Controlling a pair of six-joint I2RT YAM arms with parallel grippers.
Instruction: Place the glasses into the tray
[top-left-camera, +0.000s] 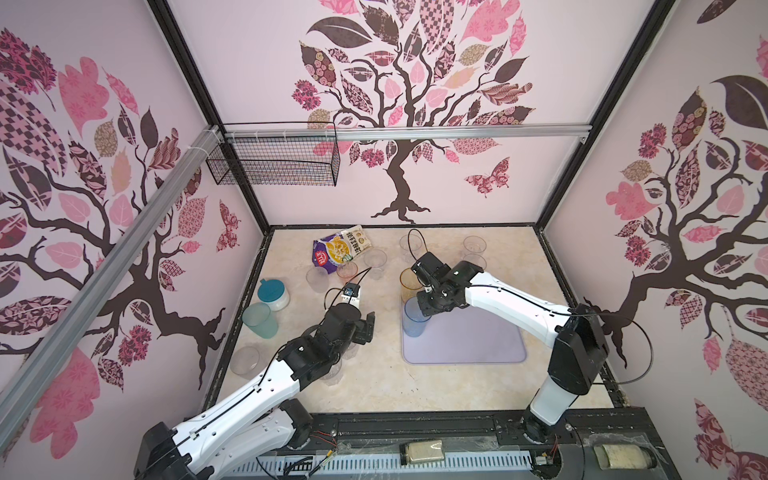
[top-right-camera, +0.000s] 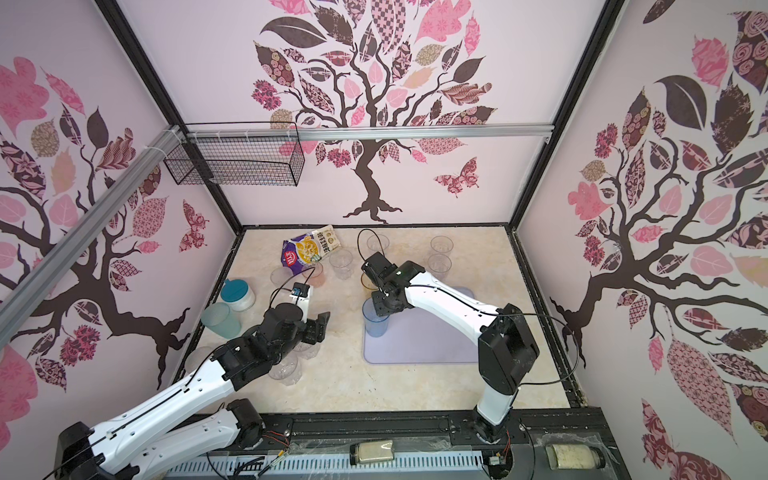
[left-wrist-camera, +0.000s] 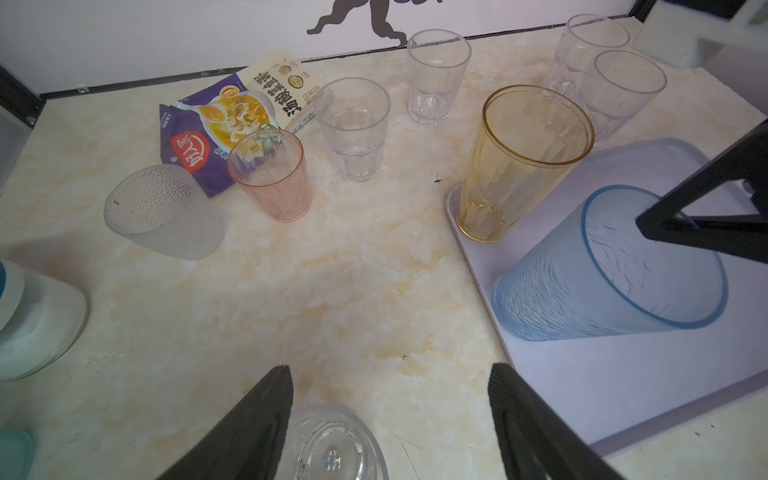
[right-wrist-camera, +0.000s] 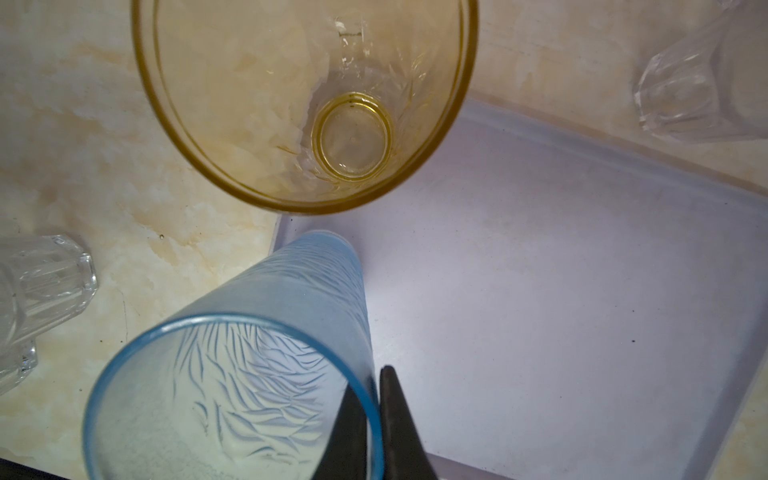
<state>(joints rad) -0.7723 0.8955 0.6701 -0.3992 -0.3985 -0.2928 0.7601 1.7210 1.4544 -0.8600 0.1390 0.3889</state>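
Grip, right: the right gripper (right-wrist-camera: 375, 419) is clenched on the rim wall of the blue glass (right-wrist-camera: 291, 299), with one finger inside the mouth and one outside.
Grip, left: the left gripper (left-wrist-camera: 389, 370) is released, its jaws spread wide and holding nothing. It hovers off the tray's left-arm side, above a clear tumbler (left-wrist-camera: 332, 449).
Blue glass: tilted, with its base at the tray (top-left-camera: 478, 349) edge, just beside the amber glass (left-wrist-camera: 528, 158). Whether the base touches the tray floor cannot be told.
Amber glass: upright in the tray's far corner.
Other glasses: all off the tray. The pink glass (left-wrist-camera: 270, 178) and teal glass (top-left-camera: 259, 319) stand well apart from it.
Handling: judged light, rigid and smooth-walled (likely slippery under a pinch). Take hold at the rim wall. A tall glass may swing there, so level it before release.
Surface: the marble-pattern tabletop (top-left-camera: 374, 382) is hard and flat. The tray's low rim could catch a base.
Room: patterned walls enclose the scene. A wire basket (top-left-camera: 274, 162) hangs beyond the tray's far side.
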